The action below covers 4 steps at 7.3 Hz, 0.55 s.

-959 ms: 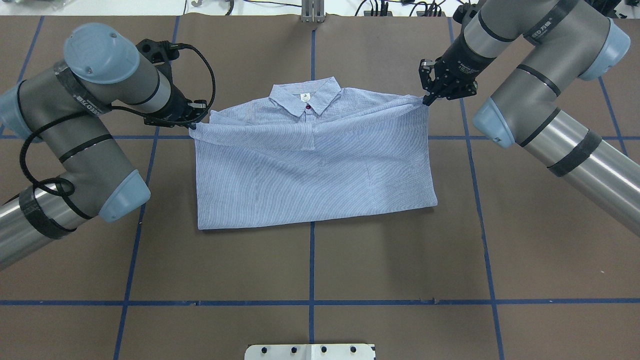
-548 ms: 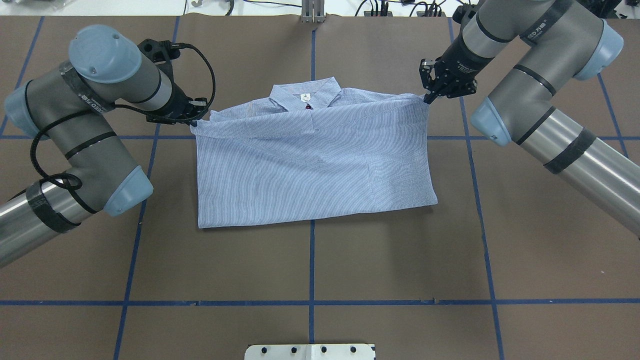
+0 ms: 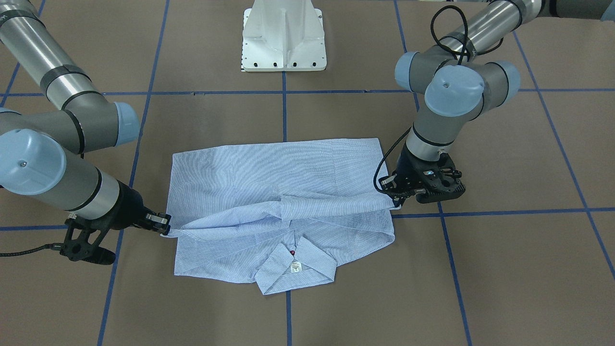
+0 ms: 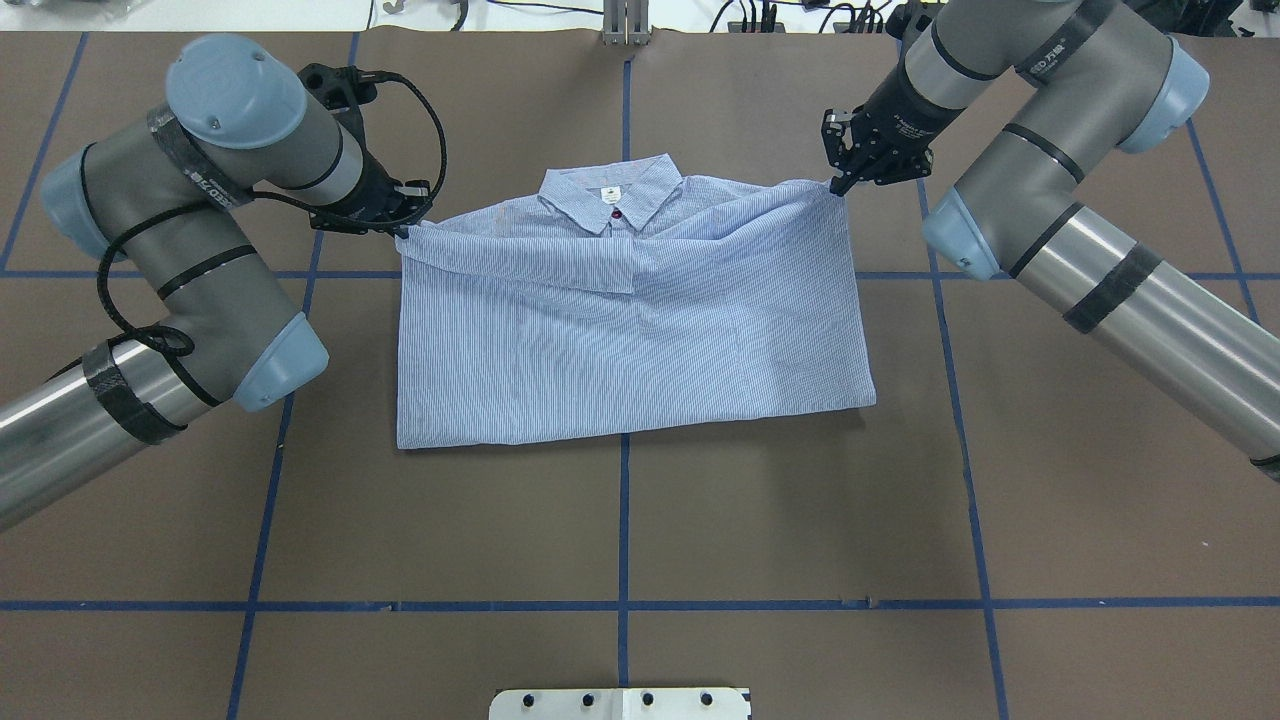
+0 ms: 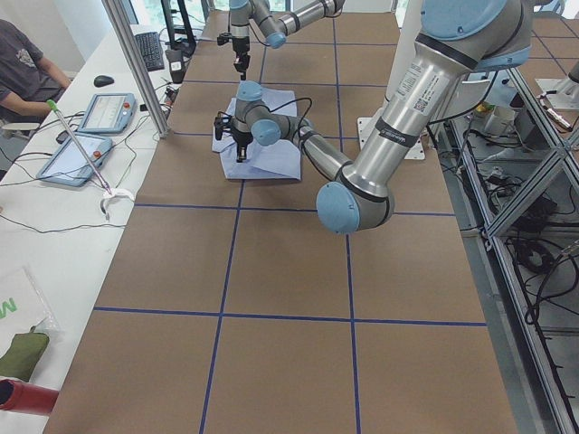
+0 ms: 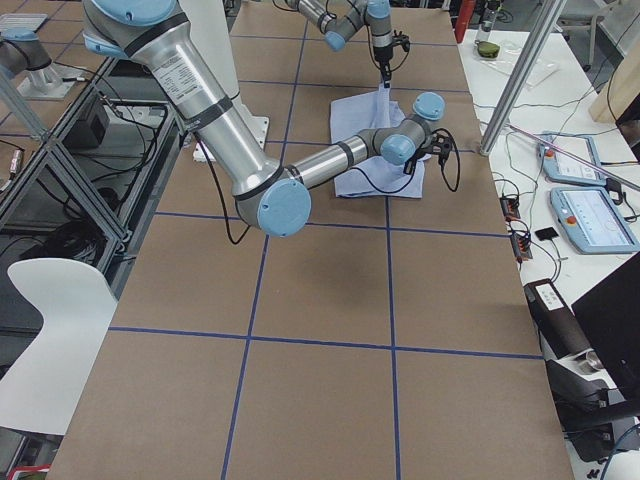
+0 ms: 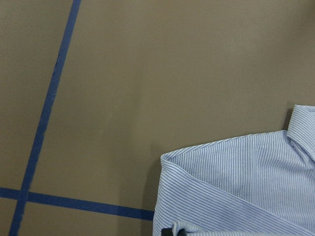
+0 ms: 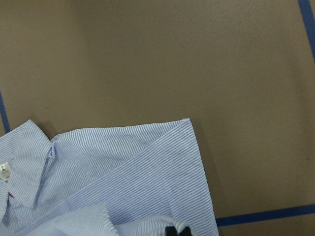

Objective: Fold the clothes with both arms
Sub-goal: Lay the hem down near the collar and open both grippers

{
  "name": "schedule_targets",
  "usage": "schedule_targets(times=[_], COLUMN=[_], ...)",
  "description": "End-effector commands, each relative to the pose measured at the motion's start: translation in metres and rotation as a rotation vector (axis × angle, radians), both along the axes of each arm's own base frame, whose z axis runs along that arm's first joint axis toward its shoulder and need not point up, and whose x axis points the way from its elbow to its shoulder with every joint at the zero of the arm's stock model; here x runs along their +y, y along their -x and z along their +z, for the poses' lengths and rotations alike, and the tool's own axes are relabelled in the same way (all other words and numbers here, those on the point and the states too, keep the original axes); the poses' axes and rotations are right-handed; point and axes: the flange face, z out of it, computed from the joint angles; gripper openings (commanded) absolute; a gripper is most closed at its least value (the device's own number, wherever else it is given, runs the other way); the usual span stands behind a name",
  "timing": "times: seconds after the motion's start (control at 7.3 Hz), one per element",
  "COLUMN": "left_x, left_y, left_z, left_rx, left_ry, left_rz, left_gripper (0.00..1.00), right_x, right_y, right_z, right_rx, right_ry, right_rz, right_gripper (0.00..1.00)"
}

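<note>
We see a light-blue striped shirt (image 4: pixel 630 330) lying folded on the brown table (image 4: pixel 800 520). In the overhead view it sits just toward 12 o'clock from centre, with its collar (image 4: pixel 612 195) at 12. The left gripper (image 4: pixel 403 229) is pinched closed on the folded layer's corner at the shirt's 10 o'clock. The right gripper (image 4: pixel 836 184) is pinched closed on the corner at 2 o'clock. The held edge runs between them, just below the collar. A black cable (image 4: pixel 425 110) loops off the left wrist. Blue tape lines (image 4: pixel 622 520) grid the table. The white pedestal base (image 4: pixel 620 703) sits at 6 o'clock, well apart. In the left side view, tablets (image 5: pixel 104 113) and a seated person (image 5: pixel 23 59) are at 10 o'clock.
</note>
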Motion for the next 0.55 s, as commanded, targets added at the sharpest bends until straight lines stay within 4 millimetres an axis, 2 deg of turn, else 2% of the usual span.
schedule_targets(times=[0.0,0.27,0.41], left_x=[-0.0071,-0.0084,-0.0084], left_y=[-0.0015,-0.0012,-0.0012], left_z=[0.0154,0.0175,0.0175], left_rx=[-0.024,-0.026,-0.026], left_ry=[0.017,0.019,0.021], left_rz=[-0.003,-0.004,-0.005], left_gripper=[0.0,0.0,0.12], right_x=[-0.0023,-0.0055,-0.0055], right_y=[0.0022,0.0039,0.0039], right_z=[0.0037,0.0005,0.0005], right_rx=[0.006,0.009,0.009], right_ry=[0.004,0.001,0.002], right_rz=[-0.001,0.004,0.004], right_gripper=[0.0,0.0,0.07])
